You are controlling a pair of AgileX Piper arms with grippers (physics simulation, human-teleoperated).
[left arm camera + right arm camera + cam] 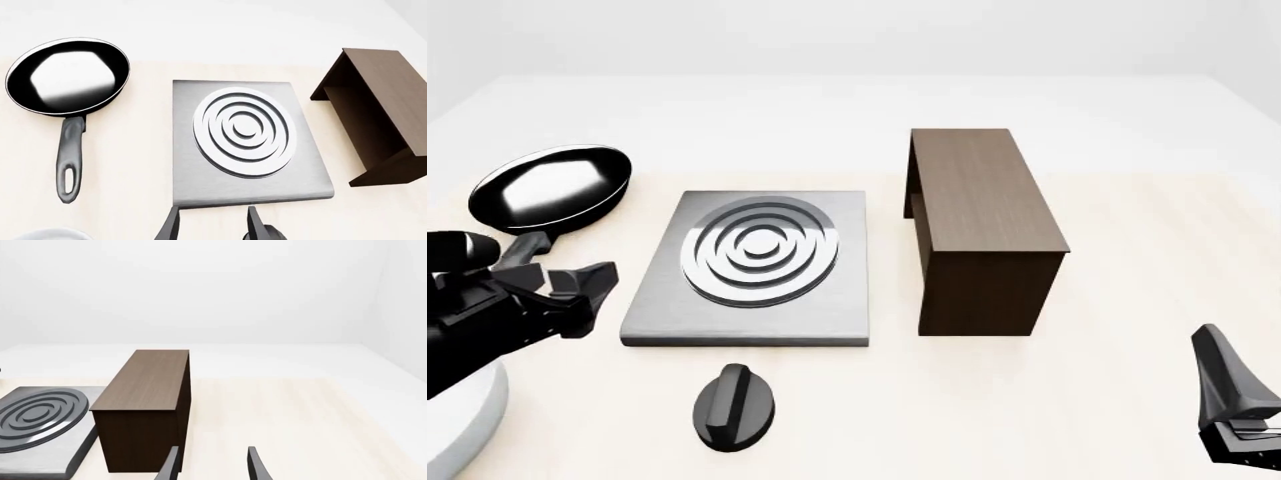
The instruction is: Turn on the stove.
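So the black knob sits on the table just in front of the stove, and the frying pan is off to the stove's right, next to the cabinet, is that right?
Not quite. The knob does sit on the table just in front of the stove, but the frying pan is off to the stove's left, on the far side from the cabinet, which stands to the right. The front view shows this.

black frying pan [554, 187] on the table's left | brown wooden cabinet [981, 225] on the right, standing up
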